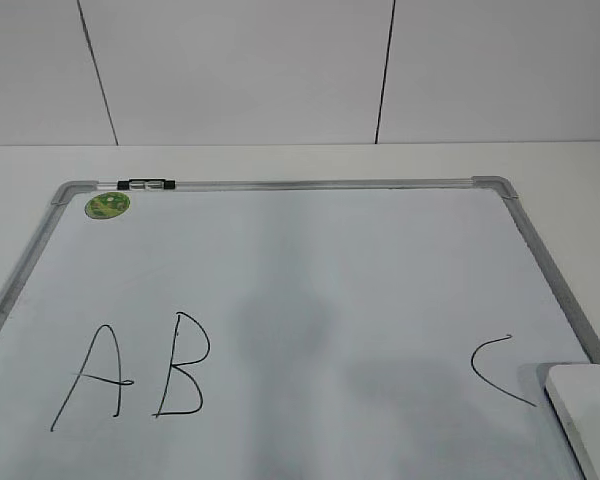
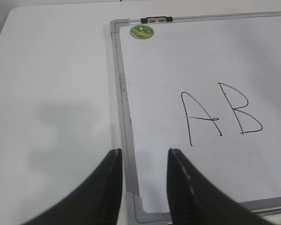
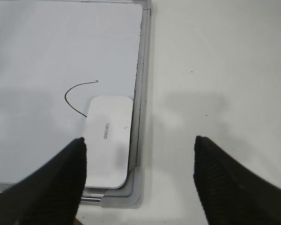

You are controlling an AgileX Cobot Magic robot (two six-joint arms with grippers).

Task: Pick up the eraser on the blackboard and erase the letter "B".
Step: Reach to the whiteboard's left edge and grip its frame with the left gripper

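Above the blackboard's (image 3: pixel 139 89) right corner, right hand (image 3: pixel 139 176) spread wide — empty, left hand (image 2: pixel 143 180) parted, eraser (image 3: pixel 108 140) untouched

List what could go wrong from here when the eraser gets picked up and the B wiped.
1. The eraser lies tight against the blackboard's frame, so a finger of the open right claw may catch the frame.
2. It touches the C, so sliding it may smear that letter.
3. The B sits close beside the A; a wide wipe may take both.
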